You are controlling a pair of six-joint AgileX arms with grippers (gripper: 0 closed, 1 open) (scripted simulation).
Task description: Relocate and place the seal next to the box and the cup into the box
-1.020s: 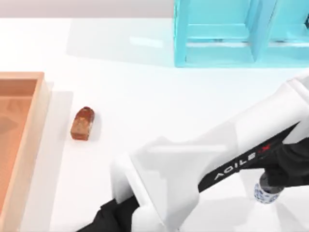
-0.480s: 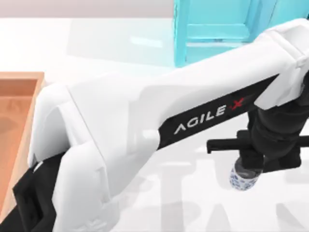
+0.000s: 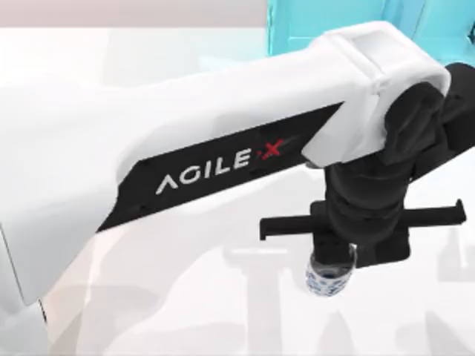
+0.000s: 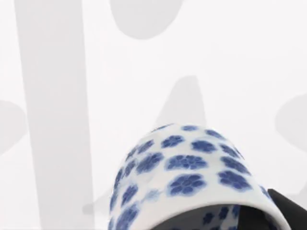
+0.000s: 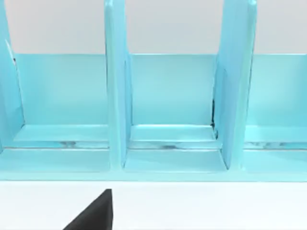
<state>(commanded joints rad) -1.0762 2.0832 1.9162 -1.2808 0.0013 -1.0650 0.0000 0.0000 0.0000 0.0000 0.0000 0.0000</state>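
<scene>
The cup [image 3: 329, 278] is held clamped in the left gripper [image 3: 332, 268], clear of the table [image 3: 415, 311], and over the last second it has been carried from the table's right edge leftward, toward the box. The transfer is judged under way; release into the box remains. The left arm [image 3: 185, 159] now covers the left of the top view. A turquoise shelf [image 5: 168, 110] stands behind, well clear of the path. The right gripper's state cannot be told.
</scene>
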